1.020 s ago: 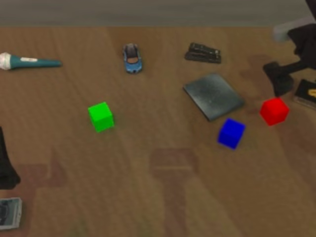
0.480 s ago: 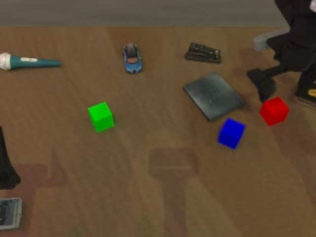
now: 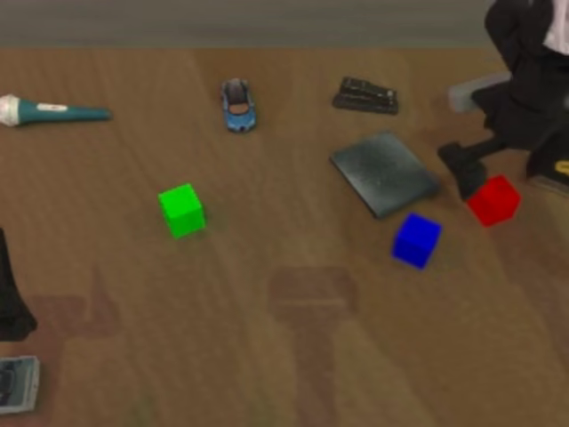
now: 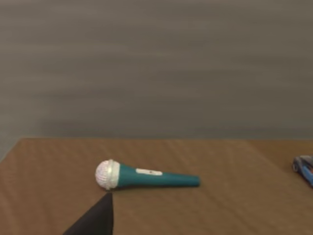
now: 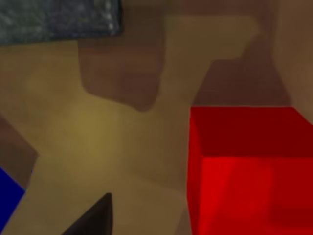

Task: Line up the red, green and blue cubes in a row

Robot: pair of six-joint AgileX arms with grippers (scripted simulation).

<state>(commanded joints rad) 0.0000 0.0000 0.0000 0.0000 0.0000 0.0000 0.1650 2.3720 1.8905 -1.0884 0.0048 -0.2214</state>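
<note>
Listing items by their place relative to the grey slab [image 3: 386, 173] lying flat right of the table's middle.

- Red cube [image 3: 494, 200]: right of the slab, well clear of it, resting on the table [image 3: 284, 356]. Fills much of the right wrist view [image 5: 249, 171].
- Right gripper [image 3: 476, 169]: between slab and red cube, low over the wood, one dark finger [image 3: 462, 167] just beside the cube's slab-facing side. Whether its fingers are apart or together I cannot tell; nothing is seen clamped.
- Blue cube [image 3: 417, 239]: just below the slab's lower right corner, near it but apart.
- Green cube [image 3: 181, 210]: far left of the slab, alone on bare wood.
- Toy car [image 3: 237, 105]: up and left of the slab, near the far edge.
- Black remote [image 3: 365, 95]: directly above the slab.
- Microphone [image 3: 49, 111]: far left, lying on its side; also seen from the left wrist [image 4: 146, 177].
- Left gripper [image 3: 11, 298]: parked at the left edge, far from the slab; finger state cannot be told.
</note>
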